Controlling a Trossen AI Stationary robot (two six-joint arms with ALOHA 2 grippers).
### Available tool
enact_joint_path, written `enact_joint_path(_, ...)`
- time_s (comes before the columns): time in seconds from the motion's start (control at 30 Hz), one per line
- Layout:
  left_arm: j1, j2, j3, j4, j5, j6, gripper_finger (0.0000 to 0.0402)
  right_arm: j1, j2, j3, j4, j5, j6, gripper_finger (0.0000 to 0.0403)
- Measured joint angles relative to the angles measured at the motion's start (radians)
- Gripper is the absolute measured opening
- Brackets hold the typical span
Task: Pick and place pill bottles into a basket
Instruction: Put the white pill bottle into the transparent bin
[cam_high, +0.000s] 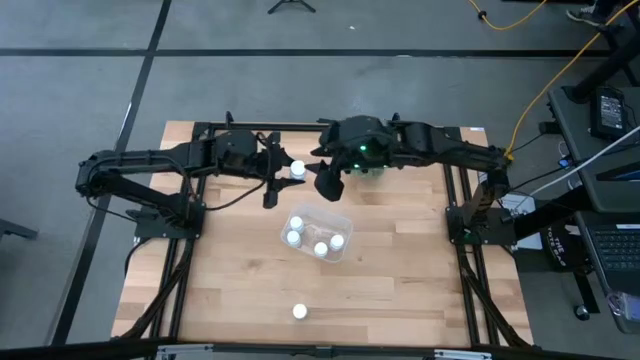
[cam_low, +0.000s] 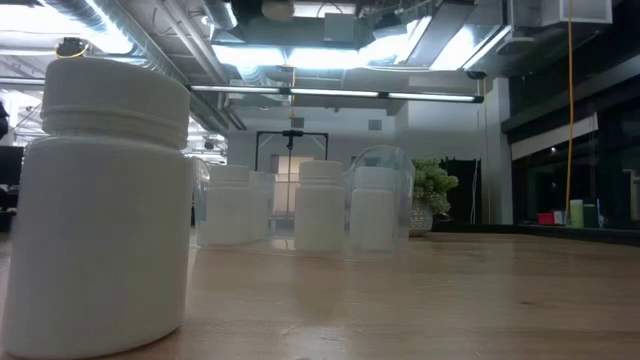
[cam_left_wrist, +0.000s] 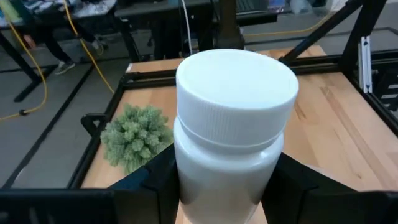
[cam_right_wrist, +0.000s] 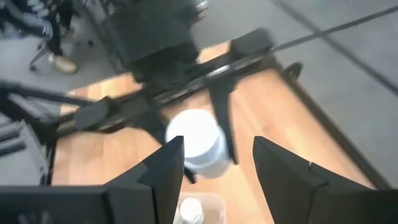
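My left gripper (cam_high: 283, 170) is shut on a white pill bottle (cam_left_wrist: 233, 124) near the table's far middle; the bottle also shows in the high view (cam_high: 297, 168). My right gripper (cam_right_wrist: 217, 168) is open and empty, close to the right of that bottle (cam_right_wrist: 199, 146), beyond the basket's far edge. The clear basket (cam_high: 304, 216) stands on the table's middle with several bottles (cam_high: 321, 249) upright inside. One more bottle (cam_high: 299, 312) stands on its base near the front edge and fills the low view's left (cam_low: 100, 200). My left gripper pinches the bottle's body below the cap (cam_left_wrist: 186, 180) between its two fingers, one on each side. The fingers come from the table's left. The bottle stands upright in the hold, cap up; its bottom is hidden by the fingers.
A small green spiky plant (cam_left_wrist: 134, 134) stands at the table's far edge, mostly under my right arm in the high view, and shows behind the basket in the low view (cam_low: 432, 190). Black frame rails (cam_high: 185, 250) run along the table's left and right sides.
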Motion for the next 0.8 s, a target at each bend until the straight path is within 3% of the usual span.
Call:
enact_joint_path(0.57,0.021,0.055,-0.004,-0.002,0.017,0.012,0.0161,-0.071,0.105,0.003,-0.025,-0.260,-0.029,0.0193)
enact_joint_path(0.8,0.031,0.053,-0.005,0.011,0.026,0.006,0.0161,-0.079,0.113,0.001,0.013,-0.295,-0.035,0.0196)
